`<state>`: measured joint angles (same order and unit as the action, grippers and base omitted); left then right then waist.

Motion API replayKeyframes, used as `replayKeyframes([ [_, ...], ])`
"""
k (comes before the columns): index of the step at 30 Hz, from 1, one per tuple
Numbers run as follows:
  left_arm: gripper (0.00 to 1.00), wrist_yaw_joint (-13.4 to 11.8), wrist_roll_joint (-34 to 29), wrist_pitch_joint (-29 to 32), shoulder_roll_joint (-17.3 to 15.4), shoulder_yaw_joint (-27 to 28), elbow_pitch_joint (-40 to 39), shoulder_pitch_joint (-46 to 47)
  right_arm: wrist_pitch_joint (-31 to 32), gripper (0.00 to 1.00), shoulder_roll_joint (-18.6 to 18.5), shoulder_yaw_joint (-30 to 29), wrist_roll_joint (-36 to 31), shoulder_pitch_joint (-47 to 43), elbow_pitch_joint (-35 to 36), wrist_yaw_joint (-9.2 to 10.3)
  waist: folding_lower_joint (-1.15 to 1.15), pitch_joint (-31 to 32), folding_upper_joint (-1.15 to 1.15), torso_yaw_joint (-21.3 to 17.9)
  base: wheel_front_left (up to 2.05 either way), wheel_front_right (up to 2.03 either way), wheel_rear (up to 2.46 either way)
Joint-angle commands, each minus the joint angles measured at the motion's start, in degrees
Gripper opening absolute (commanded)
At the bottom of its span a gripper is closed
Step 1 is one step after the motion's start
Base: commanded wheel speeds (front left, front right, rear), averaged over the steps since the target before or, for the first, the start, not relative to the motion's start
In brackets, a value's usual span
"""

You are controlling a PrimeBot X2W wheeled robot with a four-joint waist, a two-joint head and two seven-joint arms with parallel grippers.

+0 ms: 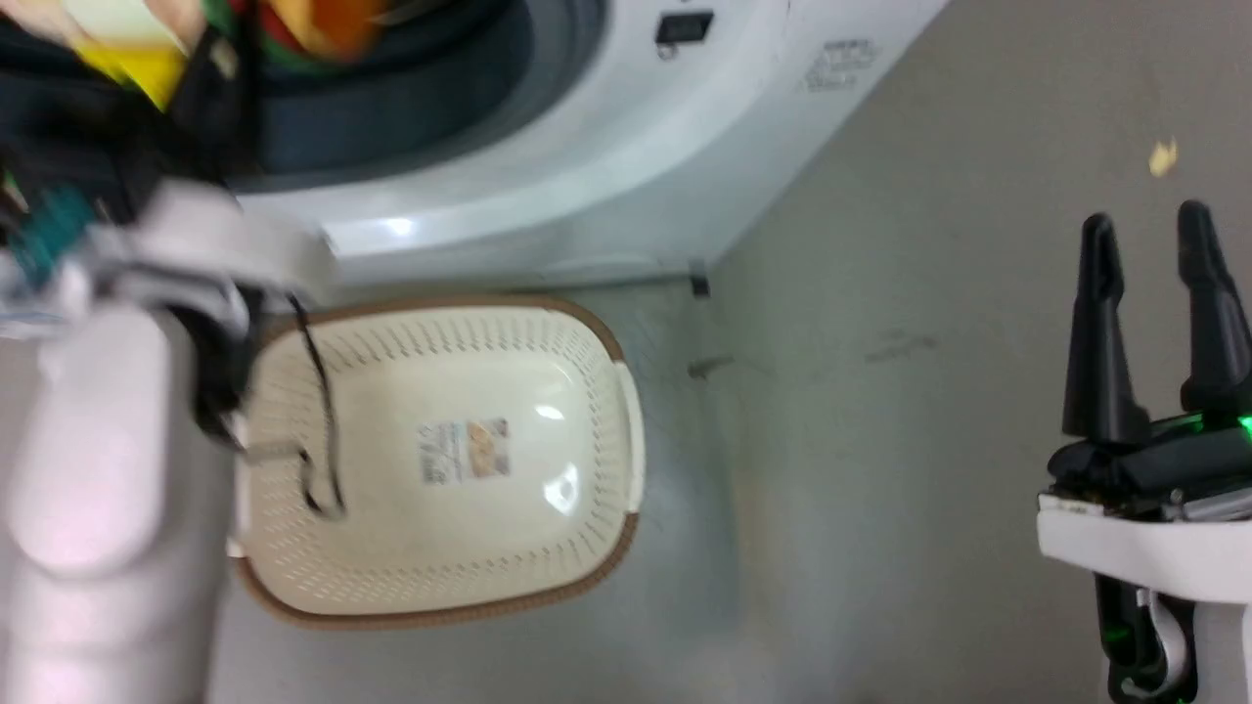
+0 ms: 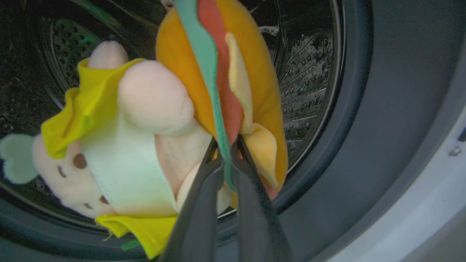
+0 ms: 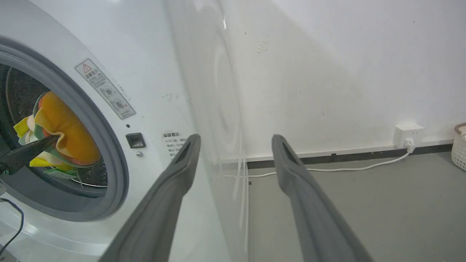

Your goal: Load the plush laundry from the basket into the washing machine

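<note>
Holding the plush laundry [image 2: 153, 105] in the mouth of the washing machine [image 2: 382, 109], my left gripper [image 2: 227, 145] has its jaws pinched on the burger's thin green layer. I judge the toy light, soft and floppy, so that flap may slip; the fatter bun toward 12 o'clock would hold surer. The right gripper [image 1: 1144, 220], jaws spread, hangs at 3 o'clock of the basket [image 1: 606, 337].

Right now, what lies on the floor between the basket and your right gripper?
Bare grey floor with a few faint scuff marks, as the head view shows. The basket sits left, the open right gripper right.
</note>
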<state>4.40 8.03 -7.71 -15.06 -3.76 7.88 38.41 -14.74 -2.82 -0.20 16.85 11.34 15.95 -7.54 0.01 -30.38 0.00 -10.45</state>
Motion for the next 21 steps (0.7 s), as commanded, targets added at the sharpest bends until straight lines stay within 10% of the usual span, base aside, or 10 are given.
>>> replayKeyframes([
  [1, 0.00, 0.4, -0.5, 1.8, -1.0, 0.4, 1.0, 3.2, -0.3, 1.00, -0.1, -0.1, 0.8, 1.0, 0.2, 0.05, -0.01, -5.4, 0.00, -3.8, 0.00, 0.00, 0.00],
  [21, 0.00, 2.6, -5.6, 23.5, -13.8, -5.3, 33.0, 37.6, -0.3, 1.00, -0.1, 1.2, 6.7, 6.4, -1.3, 0.05, -0.01, -14.7, 0.00, -9.8, 0.00, 0.00, 0.00],
])
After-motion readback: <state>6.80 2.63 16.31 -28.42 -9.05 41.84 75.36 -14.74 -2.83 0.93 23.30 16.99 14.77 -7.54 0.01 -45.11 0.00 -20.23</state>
